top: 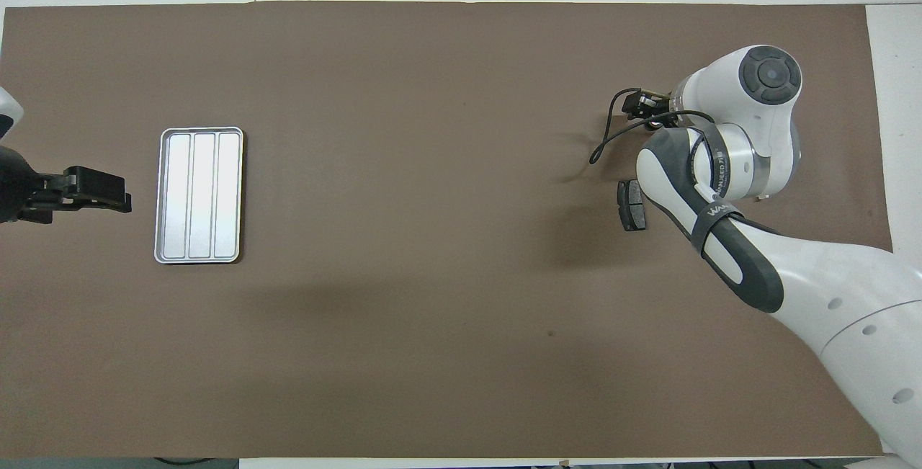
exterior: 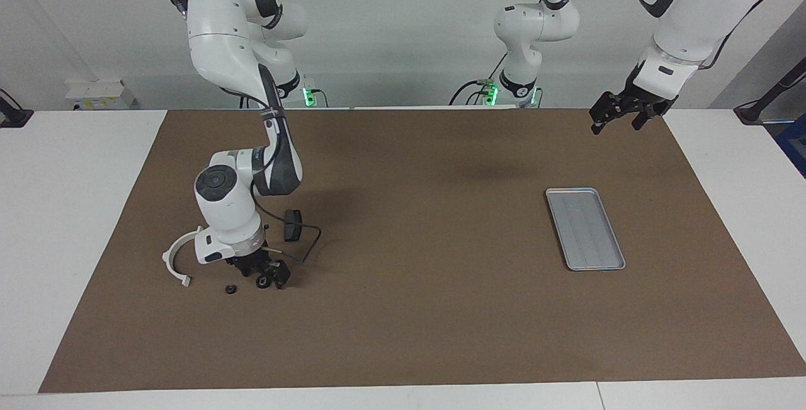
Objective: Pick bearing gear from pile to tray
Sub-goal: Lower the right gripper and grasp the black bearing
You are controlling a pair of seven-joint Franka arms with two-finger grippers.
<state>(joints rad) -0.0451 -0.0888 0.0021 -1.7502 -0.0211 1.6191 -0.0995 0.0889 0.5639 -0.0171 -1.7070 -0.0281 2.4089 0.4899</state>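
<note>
Small black gear (exterior: pixel 231 289) lower left on counter (exterior: pixel 403 334), beside right gripper (exterior: pixel 269 279), low over pile, open at another round piece. Left gripper (exterior: pixel 620 112) waits open, upper right. Overhead: tray (top: pixel 199 195) left, empty, awaiting delivery.

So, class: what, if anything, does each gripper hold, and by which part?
Left gripper: nothing. Right gripper, low at the pile: a hold cannot be told.

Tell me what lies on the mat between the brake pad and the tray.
Nothing: in the overhead view only bare brown mat lies between the brake pad and the tray.
</note>
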